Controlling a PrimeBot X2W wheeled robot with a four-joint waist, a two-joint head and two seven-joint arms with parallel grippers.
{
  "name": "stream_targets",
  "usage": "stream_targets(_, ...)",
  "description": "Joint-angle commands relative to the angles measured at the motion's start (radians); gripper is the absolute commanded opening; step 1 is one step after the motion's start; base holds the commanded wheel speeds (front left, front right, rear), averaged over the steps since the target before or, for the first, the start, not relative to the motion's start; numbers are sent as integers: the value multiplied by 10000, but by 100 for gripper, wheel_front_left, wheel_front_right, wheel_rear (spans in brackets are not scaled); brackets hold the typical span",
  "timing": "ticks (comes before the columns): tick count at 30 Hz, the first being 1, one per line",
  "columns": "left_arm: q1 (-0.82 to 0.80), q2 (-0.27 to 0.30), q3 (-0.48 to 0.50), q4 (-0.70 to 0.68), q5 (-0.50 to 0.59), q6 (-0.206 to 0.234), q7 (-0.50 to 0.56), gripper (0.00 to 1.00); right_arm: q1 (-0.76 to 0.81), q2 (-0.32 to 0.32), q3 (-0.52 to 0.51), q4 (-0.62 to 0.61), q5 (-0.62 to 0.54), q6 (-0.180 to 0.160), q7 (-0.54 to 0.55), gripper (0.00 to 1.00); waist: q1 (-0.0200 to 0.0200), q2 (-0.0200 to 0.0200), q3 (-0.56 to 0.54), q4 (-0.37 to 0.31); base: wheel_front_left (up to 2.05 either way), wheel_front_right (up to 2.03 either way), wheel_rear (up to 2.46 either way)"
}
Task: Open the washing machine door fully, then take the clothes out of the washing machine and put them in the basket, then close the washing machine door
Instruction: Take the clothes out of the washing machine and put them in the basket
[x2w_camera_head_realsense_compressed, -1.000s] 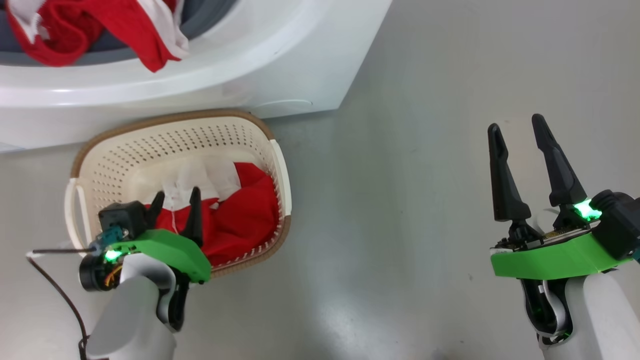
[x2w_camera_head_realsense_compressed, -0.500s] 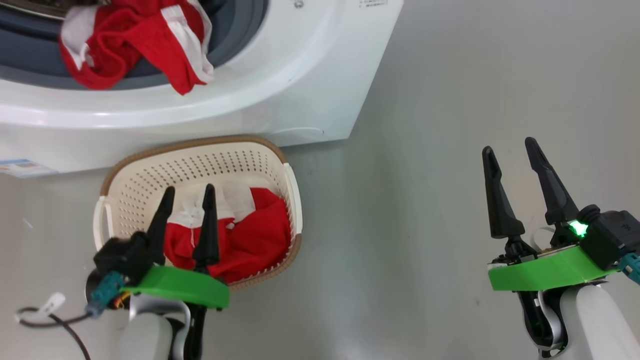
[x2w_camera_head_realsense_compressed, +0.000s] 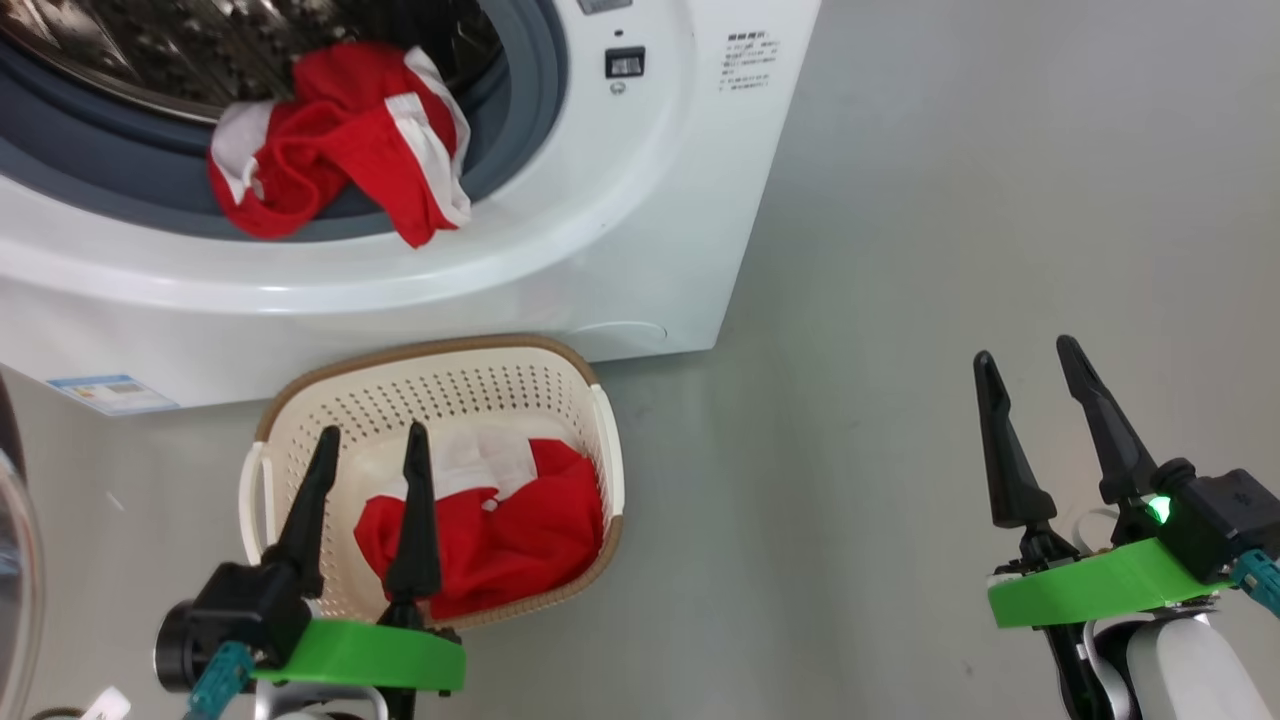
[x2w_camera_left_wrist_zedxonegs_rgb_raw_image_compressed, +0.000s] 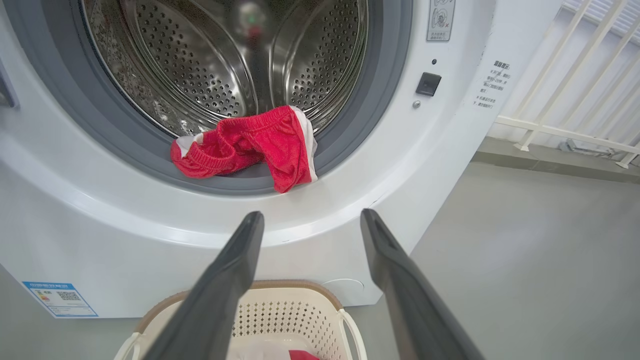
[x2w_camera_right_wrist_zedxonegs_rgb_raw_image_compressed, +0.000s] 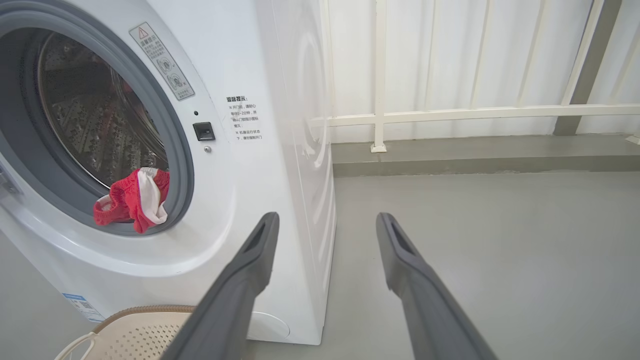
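You see the washing machine (x2w_camera_head_realsense_compressed: 620, 230) with its drum mouth uncovered; the washing machine door (x2w_camera_head_realsense_compressed: 10, 580) appears as a glassy edge at the machine's left. One piece of the clothes (x2w_camera_head_realsense_compressed: 340, 150), red with white panels, lies draped over the grey gasket (x2w_camera_head_realsense_compressed: 535, 110) at the lower lip of the machine's opening, one corner hanging outward. The basket (x2w_camera_head_realsense_compressed: 450, 390) stands on the floor (x2w_camera_head_realsense_compressed: 900, 300) just in front of the machine's base, below the opening, and holds a second red garment (x2w_camera_head_realsense_compressed: 500, 545). Your left claw (x2w_camera_head_realsense_compressed: 372, 430) hangs above the basket, in front of the machine, fingers spread and empty. Your right claw (x2w_camera_head_realsense_compressed: 1024, 348) hovers over the floor well off the machine's right front corner, likewise spread, gripping nothing.
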Motion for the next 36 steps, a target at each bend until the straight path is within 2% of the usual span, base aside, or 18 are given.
stream_targets(1,95,100,289,-339,81,76,-89,100,81,-31,212,-231,-125,62,-65,100,0,0,-246,101,0,0,0)
stream_targets(18,1366,99,729,-1198,525,121,-89,100,1397,-31,-67,-808,-449,62,-65,100,0,0,-1375,8,0,0,0)
stream_targets(29,2068,99,1135,-1447,672,184,-89,100,1953,-31,-225,-877,-333,62,-65,100,0,0,-1810,-282,0,0,0)
stream_targets(36,2215,99,998,-1454,594,286,-89,100,2044,-31,-253,-885,-267,62,-65,100,0,0,-1884,-303,0,0,0)
